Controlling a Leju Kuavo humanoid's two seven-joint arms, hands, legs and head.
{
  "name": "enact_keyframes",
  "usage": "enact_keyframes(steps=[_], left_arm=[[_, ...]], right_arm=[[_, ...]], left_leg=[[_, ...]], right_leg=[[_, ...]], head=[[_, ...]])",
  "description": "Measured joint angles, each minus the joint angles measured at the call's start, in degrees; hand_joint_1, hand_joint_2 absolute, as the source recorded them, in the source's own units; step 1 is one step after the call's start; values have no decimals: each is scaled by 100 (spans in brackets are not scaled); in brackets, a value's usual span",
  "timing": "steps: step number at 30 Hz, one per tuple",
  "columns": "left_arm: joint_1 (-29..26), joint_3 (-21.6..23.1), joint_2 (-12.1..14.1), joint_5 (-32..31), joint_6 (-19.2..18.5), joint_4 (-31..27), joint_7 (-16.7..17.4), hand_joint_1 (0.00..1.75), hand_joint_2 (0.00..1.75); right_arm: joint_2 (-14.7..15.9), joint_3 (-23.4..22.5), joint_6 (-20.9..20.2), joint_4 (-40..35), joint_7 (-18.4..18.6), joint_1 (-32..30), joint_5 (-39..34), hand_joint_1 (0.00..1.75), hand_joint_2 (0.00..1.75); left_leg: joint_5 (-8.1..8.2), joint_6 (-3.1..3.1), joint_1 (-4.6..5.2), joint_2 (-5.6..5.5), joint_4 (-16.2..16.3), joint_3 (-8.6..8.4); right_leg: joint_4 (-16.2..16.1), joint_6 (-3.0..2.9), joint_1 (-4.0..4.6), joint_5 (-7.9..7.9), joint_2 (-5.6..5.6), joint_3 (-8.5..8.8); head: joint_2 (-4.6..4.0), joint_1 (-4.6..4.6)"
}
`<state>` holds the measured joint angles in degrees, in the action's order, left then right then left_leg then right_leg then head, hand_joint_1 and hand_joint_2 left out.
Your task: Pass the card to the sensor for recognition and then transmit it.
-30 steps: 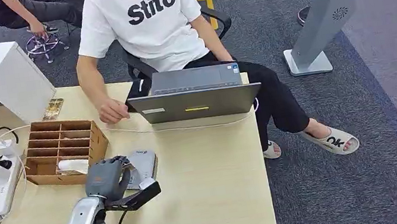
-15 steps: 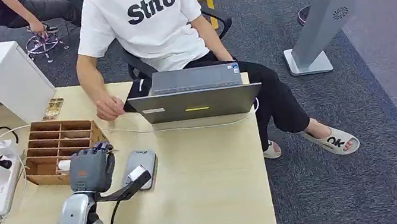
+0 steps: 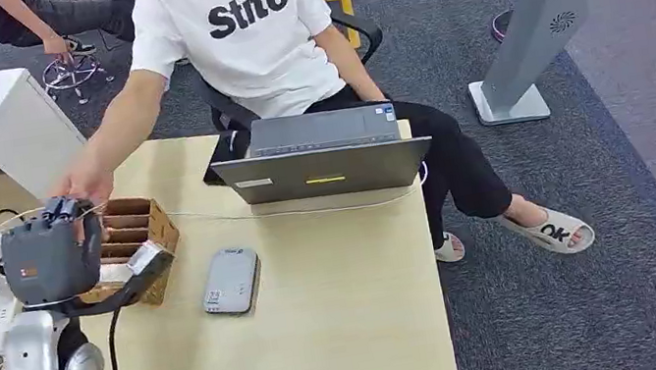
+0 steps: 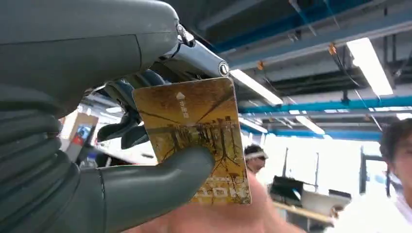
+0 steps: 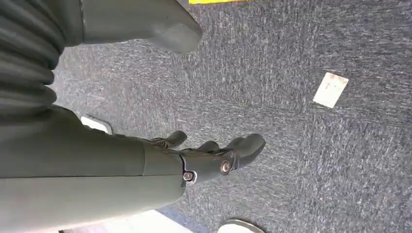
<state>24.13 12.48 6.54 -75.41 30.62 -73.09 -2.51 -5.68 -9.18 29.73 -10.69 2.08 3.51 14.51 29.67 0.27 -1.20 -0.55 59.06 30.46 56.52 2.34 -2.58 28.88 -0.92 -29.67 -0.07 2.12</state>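
Card (image 4: 194, 136) is pinched by left hand (image 3: 43, 262), raised toward person's hand (image 3: 83, 180); right hand (image 5: 214, 158) hangs empty, fingers loosely apart; sensor (image 3: 231, 280) lies on table (image 3: 343, 302).

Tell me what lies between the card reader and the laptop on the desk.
In the head view a thin white cable crosses bare desktop between the grey card reader and the laptop; nothing else lies there.

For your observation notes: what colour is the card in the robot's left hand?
Golden yellow with brown markings, the card; clearest in the left wrist view.
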Motion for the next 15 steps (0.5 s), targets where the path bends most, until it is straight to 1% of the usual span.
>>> enact_keyframes(steps=[4, 10, 11, 12, 13, 15], left_arm=[[251, -223, 194, 4, -39, -72, -74, 175, 175], [369, -338, 293, -140, 24, -164, -87, 175, 175], [372, -354, 293, -158, 31, -168, -87, 42, 175], [371, -365, 293, -170, 50, -175, -87, 0, 175], [371, -369, 290, -177, 66, -179, -85, 0, 175], [367, -369, 286, -227, 223, -190, -83, 0, 175]], right_arm=[[0, 0, 7, 2, 13, 1, 13, 0, 175], [0, 0, 11, 4, 26, 1, 55, 0, 175], [0, 0, 11, 4, 31, 2, 59, 0, 175], [0, 0, 11, 4, 33, 2, 65, 0, 175], [0, 0, 11, 4, 33, 2, 68, 0, 175], [0, 0, 11, 4, 39, 3, 98, 0, 175]], left_leg=[[-3, 2, 0, 0, 0, 0], [-3, 2, 1, 0, 0, 0], [-3, 2, 2, -1, 0, 0], [-3, 2, 2, -1, 0, 0], [-3, 2, 1, -1, 0, 0], [-3, 2, 1, -1, 0, 0]], right_leg=[[0, 0, 0, 0, 1, 1], [-1, 0, -1, 0, 0, 1], [-1, 0, -1, 0, 0, 1], [-1, 0, -1, 0, 0, 1], [-1, 0, -1, 0, 0, 1], [-1, 0, -1, 0, 1, 0]], head=[[0, 0], [0, 2], [0, 2], [0, 0], [0, 0], [0, 0]])
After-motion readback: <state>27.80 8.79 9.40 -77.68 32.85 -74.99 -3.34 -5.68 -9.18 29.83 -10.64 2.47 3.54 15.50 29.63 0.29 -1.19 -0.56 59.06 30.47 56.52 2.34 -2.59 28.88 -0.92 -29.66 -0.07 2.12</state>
